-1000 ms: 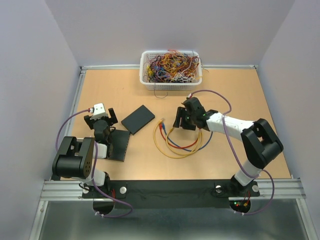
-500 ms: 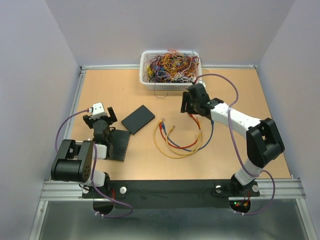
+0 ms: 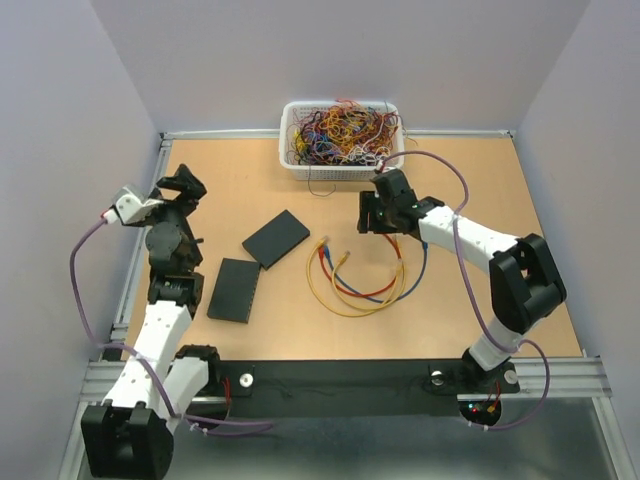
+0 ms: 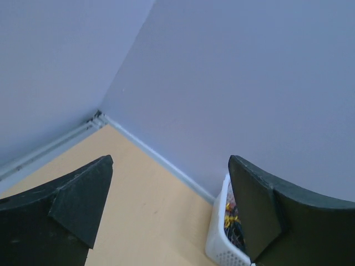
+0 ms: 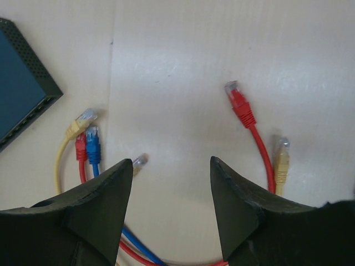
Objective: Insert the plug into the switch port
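A: On the tan wooden table (image 3: 500, 190), what closes it in?

B: Pale lilac walls (image 3: 350, 60) on the left, the right and the far side, with a metal rail along the table's edges.

A: And what stands on it?

B: A white basket (image 3: 340, 170) full of tangled wires sits at the far edge. Two flat black boxes lie left of centre: the far switch (image 3: 276, 238), and the near switch (image 3: 233, 289) just beside its corner. A loose coil of cables (image 3: 350, 295), yellow, red and blue, lies in the middle, to the right of the switches.

A: Does anything block the view?

B: From above, the right arm covers part of the coil's far right end. Which side of either switch carries the ports I cannot tell.

A: Where are the arms?

B: The left gripper (image 4: 169, 162) is lifted high at the table's left side and faces the far corner and the wall. Its fingers are spread wide with nothing between them. The right gripper (image 5: 171, 163) hangs over the far right of the coil, fingers also well parted and holding nothing.

A: And the plug?

B: The red plug (image 5: 238, 101) lies flat on the table, apart from both fingers. In the wrist view it is up and to the right of the right-hand finger, with a yellow plug (image 5: 282, 156) beside its cable. Three more plug ends, yellow, red and blue, cluster near the far switch's edge.
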You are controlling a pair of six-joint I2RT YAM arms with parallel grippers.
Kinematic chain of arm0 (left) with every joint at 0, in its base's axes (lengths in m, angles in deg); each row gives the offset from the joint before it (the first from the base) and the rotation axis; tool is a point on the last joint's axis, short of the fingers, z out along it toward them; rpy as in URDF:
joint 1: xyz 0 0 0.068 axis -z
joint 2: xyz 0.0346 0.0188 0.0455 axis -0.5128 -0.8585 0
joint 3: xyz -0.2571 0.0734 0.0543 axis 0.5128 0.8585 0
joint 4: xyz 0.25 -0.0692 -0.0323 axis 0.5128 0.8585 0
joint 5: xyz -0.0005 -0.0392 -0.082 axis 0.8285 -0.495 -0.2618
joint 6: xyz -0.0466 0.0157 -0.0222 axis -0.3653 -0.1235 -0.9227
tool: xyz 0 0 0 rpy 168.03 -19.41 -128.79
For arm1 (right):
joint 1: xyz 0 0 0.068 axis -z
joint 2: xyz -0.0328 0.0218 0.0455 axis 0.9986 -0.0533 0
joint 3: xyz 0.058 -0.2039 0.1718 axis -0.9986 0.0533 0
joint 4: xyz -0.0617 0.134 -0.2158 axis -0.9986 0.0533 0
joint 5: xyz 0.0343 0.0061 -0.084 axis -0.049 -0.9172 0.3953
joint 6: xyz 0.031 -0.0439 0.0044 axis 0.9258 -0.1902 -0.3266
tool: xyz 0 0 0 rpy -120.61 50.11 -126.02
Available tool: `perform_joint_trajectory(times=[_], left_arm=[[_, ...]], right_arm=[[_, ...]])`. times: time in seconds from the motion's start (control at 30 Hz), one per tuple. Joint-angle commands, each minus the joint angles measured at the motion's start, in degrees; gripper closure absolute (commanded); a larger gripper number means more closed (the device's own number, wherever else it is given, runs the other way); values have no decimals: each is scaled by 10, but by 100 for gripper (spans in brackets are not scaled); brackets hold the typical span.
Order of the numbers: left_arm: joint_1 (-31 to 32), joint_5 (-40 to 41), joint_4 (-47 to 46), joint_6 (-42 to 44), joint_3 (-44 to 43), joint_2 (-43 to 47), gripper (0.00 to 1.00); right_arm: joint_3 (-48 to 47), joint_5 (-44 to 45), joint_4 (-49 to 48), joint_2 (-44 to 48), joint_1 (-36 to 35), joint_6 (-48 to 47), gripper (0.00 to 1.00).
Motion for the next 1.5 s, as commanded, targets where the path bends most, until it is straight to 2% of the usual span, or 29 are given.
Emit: perform_joint_trajectory(times=[0.0, 0.1, 0.17, 0.27, 0.33, 0.43, 0.6, 0.9, 1.3, 1.47], left_arm=[[-5, -89, 216, -46, -93, -28, 1], [-5, -143, 350, 9, -225, -76, 1], [-5, -173, 406, 45, -302, -89, 1], [-5, -170, 538, 114, -387, -109, 1], [-5, -154, 564, 159, -406, -106, 1], [-2, -106, 540, 169, -366, -71, 1], [-2, -127, 488, 158, -265, -21, 1], [-2, -106, 466, 147, -191, -9, 3], [-2, -112, 459, 141, -182, -8, 3], [-2, -112, 459, 141, -181, -7, 4]], right_arm=[[-34, -38, -2, 9, -51, 9, 37], [-52, -63, -3, -9, -70, 37, 37], [-63, -75, -3, -25, -70, 55, 37], [-94, -75, -5, -51, -70, 75, 39], [-108, -77, -7, -68, -70, 87, 40], [-134, -83, -9, -102, -72, 97, 41], [-160, -87, -7, -144, -74, 102, 41], [-194, -79, 9, -204, -91, 101, 41], [-253, -44, 54, -262, -106, 95, 41], [-252, -28, 59, -267, -109, 97, 45]])
